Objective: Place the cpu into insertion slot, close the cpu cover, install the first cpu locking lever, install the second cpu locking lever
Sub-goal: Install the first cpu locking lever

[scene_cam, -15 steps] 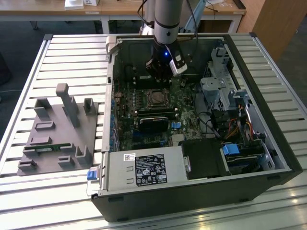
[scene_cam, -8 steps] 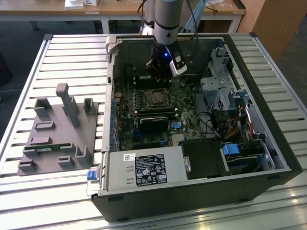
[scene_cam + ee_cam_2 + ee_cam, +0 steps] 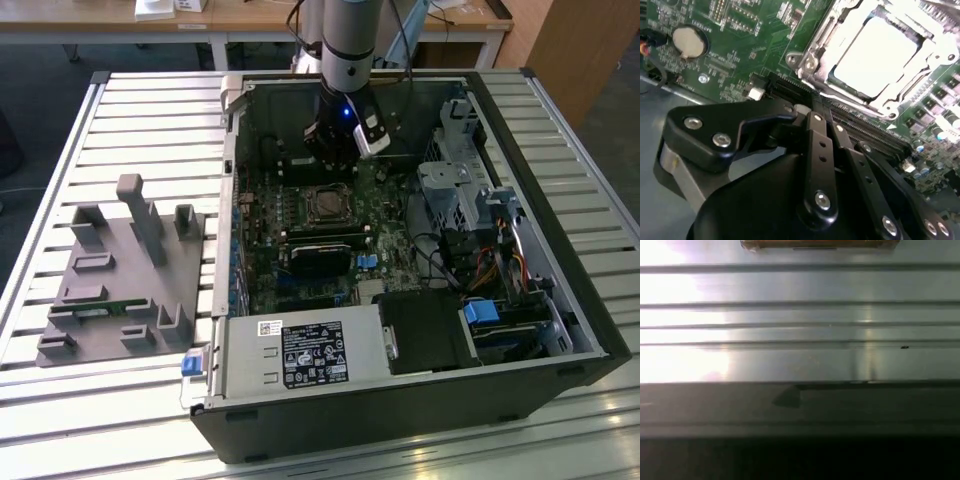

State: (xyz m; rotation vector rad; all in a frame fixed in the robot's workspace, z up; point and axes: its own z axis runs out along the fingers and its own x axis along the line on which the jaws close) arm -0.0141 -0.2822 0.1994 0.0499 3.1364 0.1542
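Cpu (image 3: pixel 875 55) already sits in the insertion slot (image 3: pixel 812 75) on the motherboard (image 3: pixel 740 30) with the cpu cover (image 3: pixel 920 77) over its edges, just ahead of our gripper (image 3: pixel 827 117) (which is shut), and nothing is seen in its hold.

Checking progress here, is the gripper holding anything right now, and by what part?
Cannot be told. The gripper hangs near the cpu, which sits in its slot.
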